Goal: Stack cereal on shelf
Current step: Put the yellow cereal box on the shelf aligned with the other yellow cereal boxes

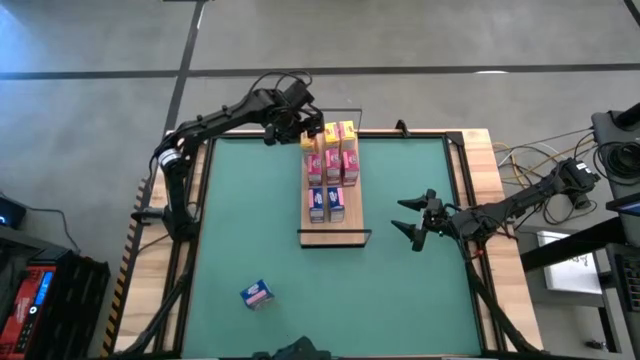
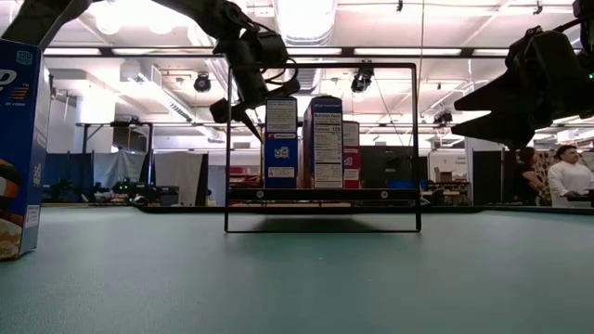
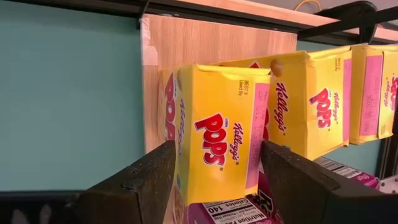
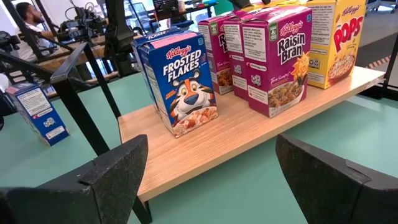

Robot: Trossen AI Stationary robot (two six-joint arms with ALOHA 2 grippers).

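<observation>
Box left on the worktop (image 1: 400, 300) is the blue one (image 1: 257, 294), lying alone near the front edge on the left arm's side, well apart from the shelf (image 1: 333, 236), where the other cereal boxes stand in rows. My left claw (image 1: 283, 128) is up at the shelf's far end, fingers (image 3: 137, 186) partly spread either side of a yellow Pops box (image 3: 217, 146), pads beside it; I can't tell if they touch. Right claw (image 1: 415, 218) waits wide open, empty, just right of the shelf's near end, so I judge it the nearer arm, w/ the box front-left of it.
</observation>
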